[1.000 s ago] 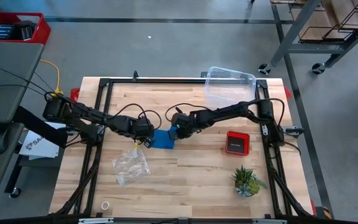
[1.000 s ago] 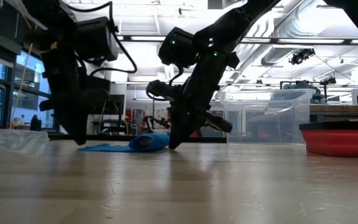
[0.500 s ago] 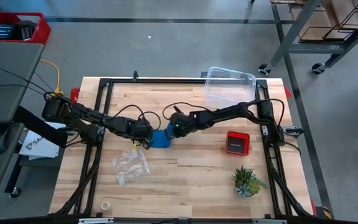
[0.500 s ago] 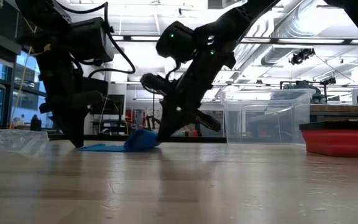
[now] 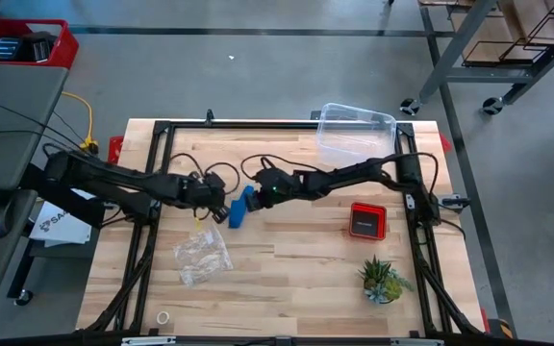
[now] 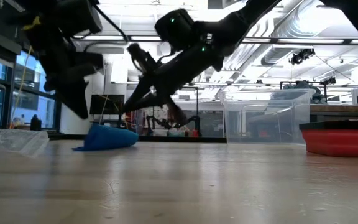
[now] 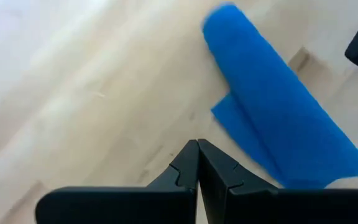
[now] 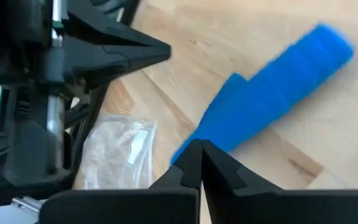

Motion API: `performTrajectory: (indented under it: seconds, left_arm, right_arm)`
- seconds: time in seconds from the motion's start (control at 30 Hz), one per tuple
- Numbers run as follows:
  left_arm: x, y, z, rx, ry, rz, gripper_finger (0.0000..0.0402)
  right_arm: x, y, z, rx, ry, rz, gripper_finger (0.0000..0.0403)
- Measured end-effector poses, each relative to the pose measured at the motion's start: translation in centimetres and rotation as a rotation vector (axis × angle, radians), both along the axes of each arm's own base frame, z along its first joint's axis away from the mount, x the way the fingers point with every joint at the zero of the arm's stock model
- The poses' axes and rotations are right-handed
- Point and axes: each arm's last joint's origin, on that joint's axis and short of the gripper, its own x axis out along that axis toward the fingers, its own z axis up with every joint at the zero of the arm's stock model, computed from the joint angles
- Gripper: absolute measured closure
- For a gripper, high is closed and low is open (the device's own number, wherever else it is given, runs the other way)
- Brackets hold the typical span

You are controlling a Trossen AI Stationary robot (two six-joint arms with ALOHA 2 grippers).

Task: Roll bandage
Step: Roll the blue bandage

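The blue bandage [image 5: 239, 208] lies on the wooden table as a short roll, with a small loose flap [image 7: 240, 124] flat on the wood beside it. It also shows in the low view [image 6: 107, 138] and the right wrist view [image 8: 278, 81]. My left gripper [image 5: 221, 206] is shut and hangs above the table just left of the roll [image 6: 82, 112]. My right gripper [image 5: 257, 195] is shut and hangs above the roll's right side [image 6: 130, 107]. Neither gripper touches the roll.
A crinkled clear plastic bag [image 5: 201, 257] lies near the table's front left. A clear box [image 5: 357, 135] stands at the far right, with a red-and-black square device [image 5: 366, 219] and a small plant [image 5: 383, 279] on the right. A small white ring [image 5: 163, 317] lies at the front left.
My right gripper has gone toward the table's left edge at the bandage, which has rolled up leftward from a partly rolled strip into a short roll. Then my right gripper has risen clear of it. My left gripper has lifted off the strip's left end, going up.
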Motion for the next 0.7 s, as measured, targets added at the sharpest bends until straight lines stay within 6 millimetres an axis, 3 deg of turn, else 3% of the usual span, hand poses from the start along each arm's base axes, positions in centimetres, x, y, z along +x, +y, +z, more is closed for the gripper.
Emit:
performTrajectory:
  seconds: [0.23,0.47,0.7]
  left_arm:
    - [-0.6,0.3,1.1,0.015,-0.069,0.052,0.0402]
    - [0.2,0.9,1.0,-0.148,-0.132,0.131,0.0398]
    - [1.4,2.4,2.2,-0.222,-0.261,0.157,0.0341]
  right_arm:
    - [-1.6,-2.2,2.8,-0.107,0.048,0.023,0.0403]
    - [-2.8,-3.3,4.5,-0.127,0.064,0.105,0.0403]
    - [-3.8,-3.5,6.2,-0.189,0.079,0.131,0.0403]
